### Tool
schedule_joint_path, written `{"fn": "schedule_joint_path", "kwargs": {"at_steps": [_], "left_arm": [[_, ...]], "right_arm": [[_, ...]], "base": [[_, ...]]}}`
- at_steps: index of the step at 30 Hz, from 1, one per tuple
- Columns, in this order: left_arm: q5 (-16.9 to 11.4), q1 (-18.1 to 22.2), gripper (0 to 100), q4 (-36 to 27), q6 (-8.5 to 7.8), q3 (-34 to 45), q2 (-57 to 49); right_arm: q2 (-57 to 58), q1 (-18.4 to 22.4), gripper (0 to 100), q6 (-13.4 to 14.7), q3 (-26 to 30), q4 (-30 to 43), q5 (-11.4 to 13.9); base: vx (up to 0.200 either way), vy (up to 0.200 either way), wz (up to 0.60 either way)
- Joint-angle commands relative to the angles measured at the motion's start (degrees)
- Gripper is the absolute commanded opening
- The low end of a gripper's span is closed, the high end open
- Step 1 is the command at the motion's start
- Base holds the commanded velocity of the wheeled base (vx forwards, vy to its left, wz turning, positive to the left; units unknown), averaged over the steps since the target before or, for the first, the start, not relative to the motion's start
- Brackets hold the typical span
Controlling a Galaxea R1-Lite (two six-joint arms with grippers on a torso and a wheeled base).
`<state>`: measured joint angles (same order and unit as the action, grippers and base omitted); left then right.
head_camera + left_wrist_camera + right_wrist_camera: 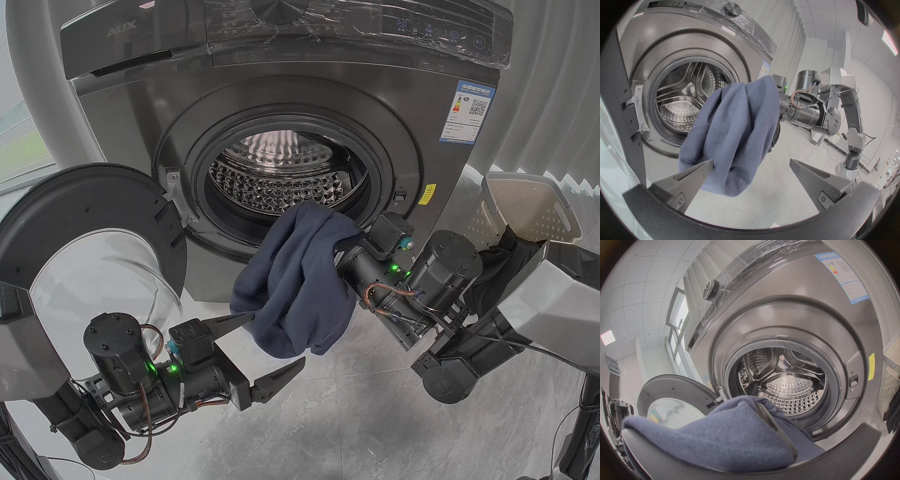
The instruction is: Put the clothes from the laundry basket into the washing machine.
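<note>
A navy blue garment [294, 281] hangs bunched in front of the washing machine's open drum [275, 169], at its lower rim. My right gripper [340, 253] is shut on the cloth's upper part. One of its fingers [775, 427] shows against the fabric [725, 437]. Below and to the left, my left gripper [279, 338] is open under the hanging garment [737, 125]. One fingertip [707, 164] is at the cloth's lower edge. The beige laundry basket [531, 206] stands to the right of the machine, with dark clothing [500, 262] hanging over its front rim.
The round washer door [87, 212] is swung open to the left, close to my left arm. Bare grey tiled floor [350, 412] lies in front of the machine. White curtains [550, 94] hang behind the basket.
</note>
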<state>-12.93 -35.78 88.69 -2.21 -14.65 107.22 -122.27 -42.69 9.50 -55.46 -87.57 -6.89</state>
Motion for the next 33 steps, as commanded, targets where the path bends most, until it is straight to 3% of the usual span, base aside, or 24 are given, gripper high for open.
{"fn": "schedule_joint_path", "kwargs": {"at_steps": [1,18,24,32,33], "left_arm": [[0.2,0.3,100,-0.2,-0.25,-5.4,-2.5],[0.5,1.7,100,0.0,-0.43,-16.0,10.6],[0.6,5.4,100,0.0,-0.25,-23.8,17.0],[4.7,6.0,100,0.0,1.06,-31.8,20.4],[4.8,5.8,0,0.0,1.06,-32.1,20.6]], "right_arm": [[-0.2,-0.6,0,0.1,0.0,-0.1,-0.1],[0.0,-2.0,0,0.1,0.3,-0.1,-0.3],[0.4,-3.2,0,0.4,0.5,-0.1,-1.2],[0.3,-4.2,0,0.8,0.5,-0.1,-1.5],[0.3,-4.2,0,0.8,0.5,-0.1,-1.5]], "base": [[0.0,0.0,0.0],[0.0,0.0,0.0],[0.0,0.0,0.0],[0.0,0.0,0.0],[0.0,0.0,0.0]]}}
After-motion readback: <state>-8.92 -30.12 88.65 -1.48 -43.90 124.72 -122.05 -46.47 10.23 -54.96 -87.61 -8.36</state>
